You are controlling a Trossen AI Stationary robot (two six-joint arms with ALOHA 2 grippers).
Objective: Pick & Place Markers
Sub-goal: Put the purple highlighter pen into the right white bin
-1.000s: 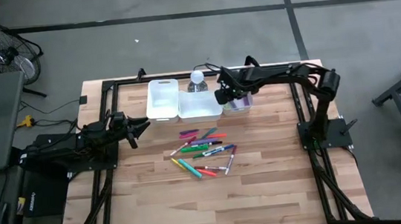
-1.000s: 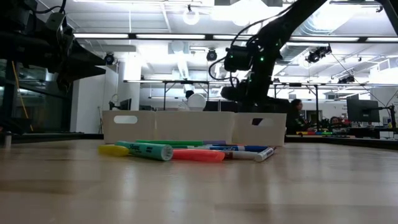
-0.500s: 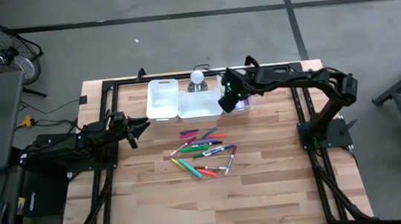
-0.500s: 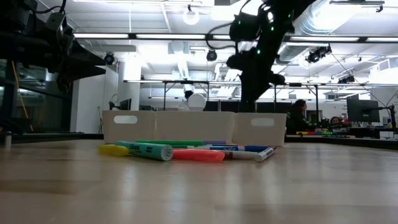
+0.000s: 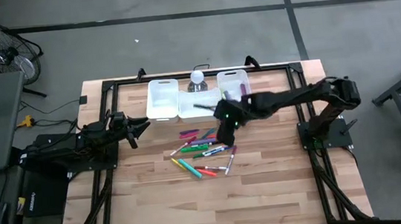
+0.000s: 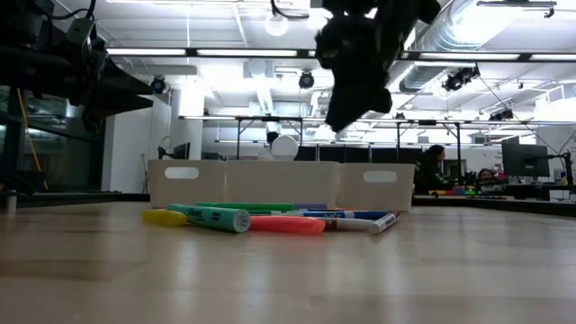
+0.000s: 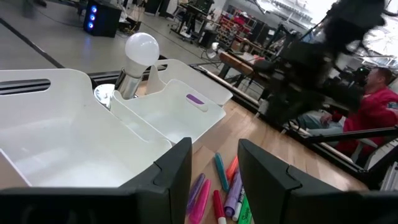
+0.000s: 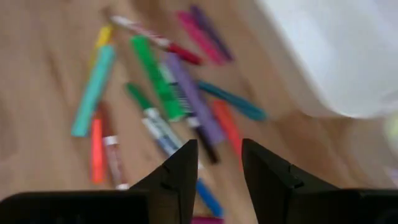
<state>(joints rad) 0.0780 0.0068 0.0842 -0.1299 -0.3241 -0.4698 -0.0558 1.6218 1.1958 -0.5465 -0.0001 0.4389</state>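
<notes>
Presently the right gripper [image 5: 226, 126] hangs above the markers [image 5: 204, 150], fingers [image 8: 186, 168] parted, nothing between them. Markers lie loose on the tabletop [image 5: 268, 187], just in front of the white bins [image 5: 163, 99]. Left gripper [image 5: 142, 127] waits near the table's left edge, fingers [image 7: 177, 171] apart, empty.

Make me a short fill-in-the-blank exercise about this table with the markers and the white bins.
1. The right pincer hangs above the pile of ____ on the table.
2. The purple marker lies inside a white ____.
3. Both pincers hold ____.
4. The left pincer waits near the table's ____ edge.

Missing words: markers; bin; nothing; left
</notes>
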